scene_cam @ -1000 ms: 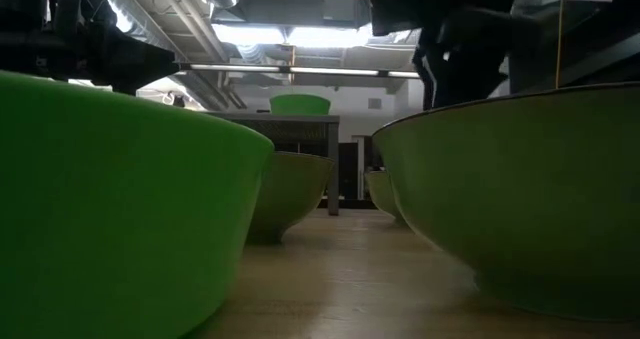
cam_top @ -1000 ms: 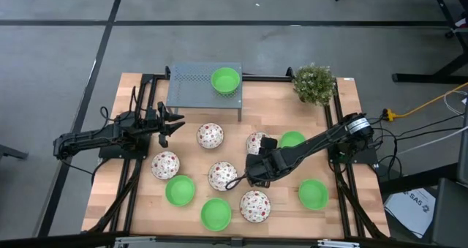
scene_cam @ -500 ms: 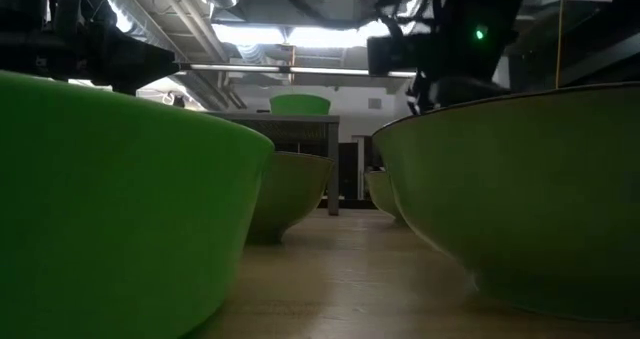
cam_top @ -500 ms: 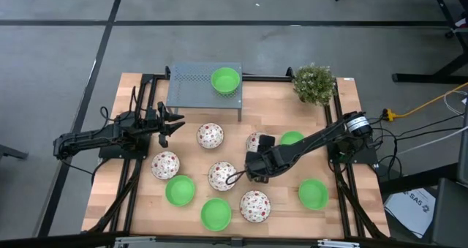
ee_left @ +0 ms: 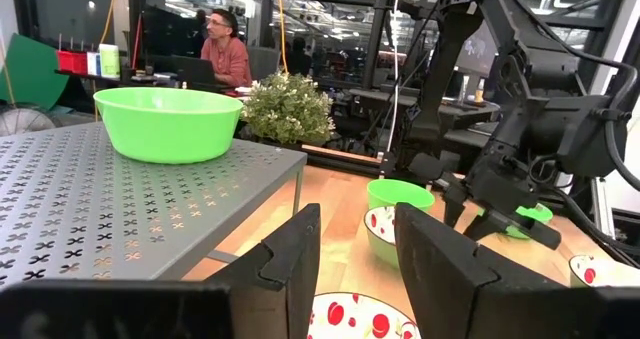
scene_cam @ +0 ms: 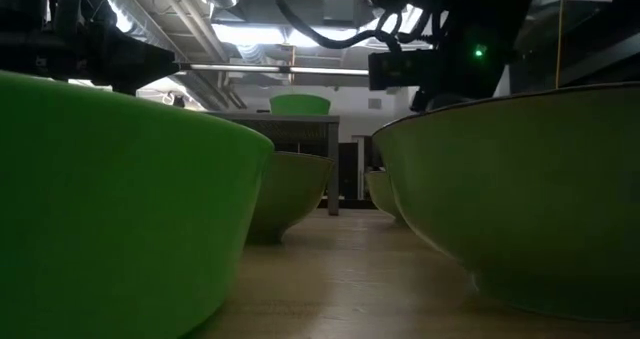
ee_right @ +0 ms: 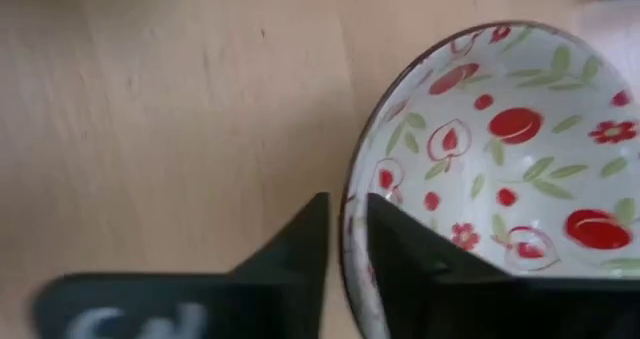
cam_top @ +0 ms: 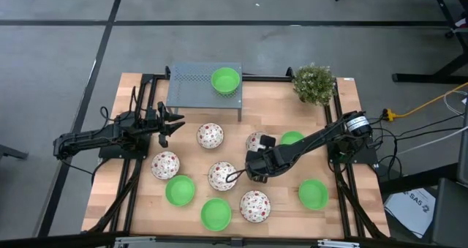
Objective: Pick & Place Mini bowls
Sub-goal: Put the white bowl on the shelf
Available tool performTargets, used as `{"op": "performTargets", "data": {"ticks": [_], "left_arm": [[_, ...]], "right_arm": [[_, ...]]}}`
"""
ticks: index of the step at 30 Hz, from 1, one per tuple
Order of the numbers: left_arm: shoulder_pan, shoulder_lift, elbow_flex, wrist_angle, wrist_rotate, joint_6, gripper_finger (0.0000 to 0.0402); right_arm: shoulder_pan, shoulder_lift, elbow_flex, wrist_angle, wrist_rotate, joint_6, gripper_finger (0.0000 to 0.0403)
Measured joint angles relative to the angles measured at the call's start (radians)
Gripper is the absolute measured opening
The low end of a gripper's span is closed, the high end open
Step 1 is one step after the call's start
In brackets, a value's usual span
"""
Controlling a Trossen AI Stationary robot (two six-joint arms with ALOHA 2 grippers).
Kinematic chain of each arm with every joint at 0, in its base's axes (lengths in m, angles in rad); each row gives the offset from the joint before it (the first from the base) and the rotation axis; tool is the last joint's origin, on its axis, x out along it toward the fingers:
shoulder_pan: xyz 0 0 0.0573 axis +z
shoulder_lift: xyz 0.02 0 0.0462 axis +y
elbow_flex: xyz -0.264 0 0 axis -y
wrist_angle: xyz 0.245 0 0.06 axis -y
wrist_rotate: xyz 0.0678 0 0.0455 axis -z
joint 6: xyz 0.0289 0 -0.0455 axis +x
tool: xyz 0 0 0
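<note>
The right arm reaches in low across the wooden bench (cam_top: pixel 285 109) with its wrist bent down. Its right pincer (ee_right: pixel 345 241) has its two dark fingers pinched on the rim of a patterned bowl (cam_top: pixel 222 175) in the middle of the bench, one finger inside the rim and one outside. Just behind this pincer sits a green bowl (cam_top: pixel 292 139). Near it, toward the front edge, are other patterned bowls (cam_top: pixel 254 205) and three more green bowls (cam_top: pixel 216 213). The left arm lies stretched out flat at the left side of the bench. Its left pincer (cam_top: pixel 173 124) has its fingers apart and holds nothing. Just past its tips sits a patterned bowl (cam_top: pixel 210 136). Beside it stands a grey metal shelf (cam_top: pixel 191 87) with one green bowl (cam_top: pixel 225 80) on top. A bushy plant (cam_top: pixel 314 83) stands at the far corner. The floor (cam_top: pixel 234 28) around is grey. In the room behind, a person (ee_left: pixel 222 47) sits at a desk.
</note>
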Motion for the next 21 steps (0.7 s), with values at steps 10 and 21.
{"op": "performTargets", "data": {"ticks": [10,21], "left_arm": [[0.0,0.0,0.0,0.0,0.0,0.0,0.0125],[0.0,0.0,0.0,0.0,0.0,0.0,0.0125]], "right_arm": [[-0.005,-0.002,0.057,-0.019,-0.097,0.144,0.0015],[-0.027,-0.006,0.24,-0.086,-0.17,0.136,0.0014]]}}
